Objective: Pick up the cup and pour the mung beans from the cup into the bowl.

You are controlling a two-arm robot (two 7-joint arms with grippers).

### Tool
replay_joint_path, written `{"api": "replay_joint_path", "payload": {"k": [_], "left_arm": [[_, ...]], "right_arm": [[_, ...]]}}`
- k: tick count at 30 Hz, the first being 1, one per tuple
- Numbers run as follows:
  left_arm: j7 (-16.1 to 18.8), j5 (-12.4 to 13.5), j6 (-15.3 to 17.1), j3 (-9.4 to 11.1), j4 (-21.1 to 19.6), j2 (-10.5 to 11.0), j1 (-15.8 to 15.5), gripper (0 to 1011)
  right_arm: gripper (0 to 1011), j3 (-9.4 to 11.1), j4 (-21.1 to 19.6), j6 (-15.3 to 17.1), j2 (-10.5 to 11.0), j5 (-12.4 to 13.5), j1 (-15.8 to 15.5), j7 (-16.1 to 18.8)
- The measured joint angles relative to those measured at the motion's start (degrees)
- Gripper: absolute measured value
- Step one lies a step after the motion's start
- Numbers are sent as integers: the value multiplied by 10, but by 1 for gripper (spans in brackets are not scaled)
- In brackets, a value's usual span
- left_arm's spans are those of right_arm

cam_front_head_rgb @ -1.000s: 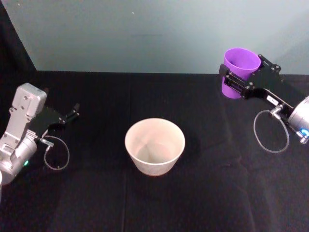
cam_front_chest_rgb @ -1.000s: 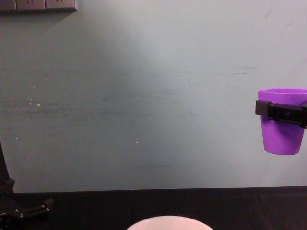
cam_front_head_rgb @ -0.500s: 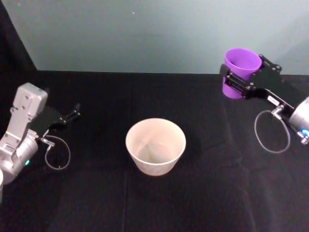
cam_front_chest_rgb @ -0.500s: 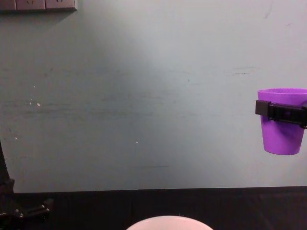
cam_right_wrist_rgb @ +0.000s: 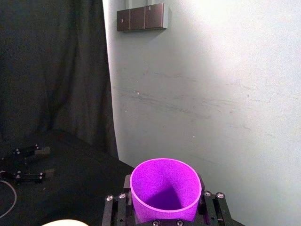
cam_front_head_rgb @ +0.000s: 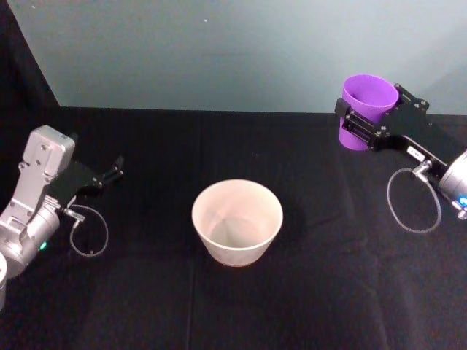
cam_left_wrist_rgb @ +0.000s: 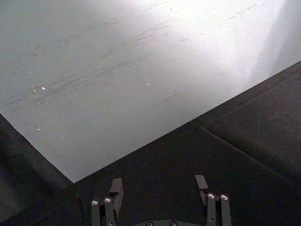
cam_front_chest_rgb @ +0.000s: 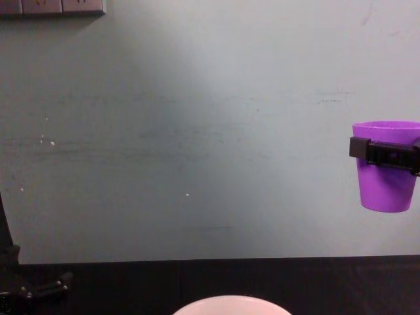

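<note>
Right claw (cam_front_head_rgb: 363, 125) grips the tapered purple plastic cup (cam_front_head_rgb: 370, 93) upright (chest view shows it held high). Wide pale bowl (cam_front_head_rgb: 237, 252) sits below, to its left; left claw (cam_left_wrist_rgb: 158, 186) released.

The cup (cam_front_chest_rgb: 386, 189) is being shown in plain bright purple, with no pattern. The bowl (cam_front_head_rgb: 237, 227) is being seen in a pale pinkish white, plain inside and out. The surface (cam_front_head_rgb: 328, 292) is being covered in flat black. Black is also being carried by the jaws of the right gripper (cam_front_head_rgb: 371, 111) and the left gripper (cam_front_head_rgb: 111, 173), with silver-grey arm housings (cam_front_head_rgb: 42, 166) behind them. The wall (cam_front_head_rgb: 219, 51) is being shown in pale grey-green, faintly scuffed.
</note>
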Motion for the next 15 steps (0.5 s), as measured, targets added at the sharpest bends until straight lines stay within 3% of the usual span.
{"api": "replay_joint_path", "payload": {"k": [15], "left_arm": [[0,0,0,0,0,0,0,1000]], "right_arm": [[746,0,0,0,0,0,0,0]]}}
